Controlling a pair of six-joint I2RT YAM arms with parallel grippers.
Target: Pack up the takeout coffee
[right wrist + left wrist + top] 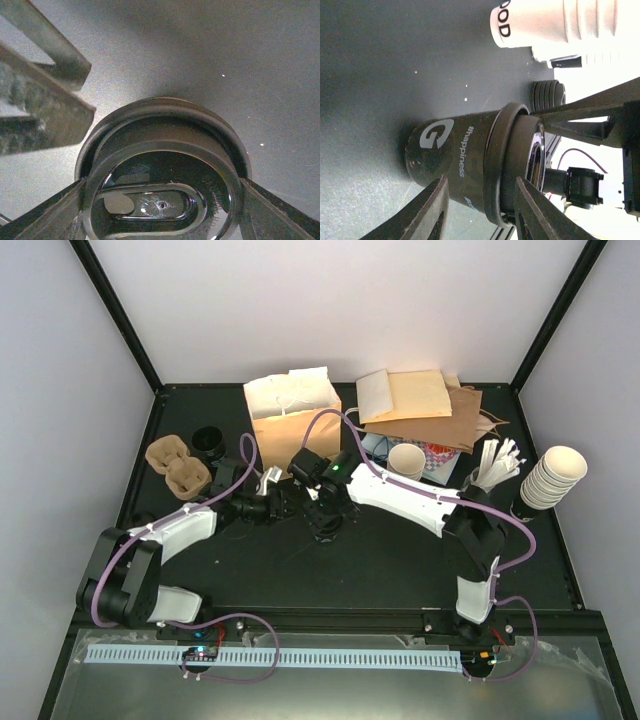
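We see the coffee standing upright on the bench, about mid-bench and a little in front of the open brown bag, apart from it. Its side looks dark in the left wrist view and carries a pale "G" logo with "#happiness" printed beside it. Its black lid is on, and a small pinhole shows in the sip recess. The right claw reaches down from above with its fingers set against opposite sides of the lid's rim, gripping the coffee there. The left claw sits just beside the coffee's wall, rolled so that one finger is near the base and the other near the lid; its jaws are apart and clamp nothing. Beyond the coffee a white cup shows the letters "OOD". Further out we find pulp trays at the left, flat bags at the back and stacked cream cups at the right.
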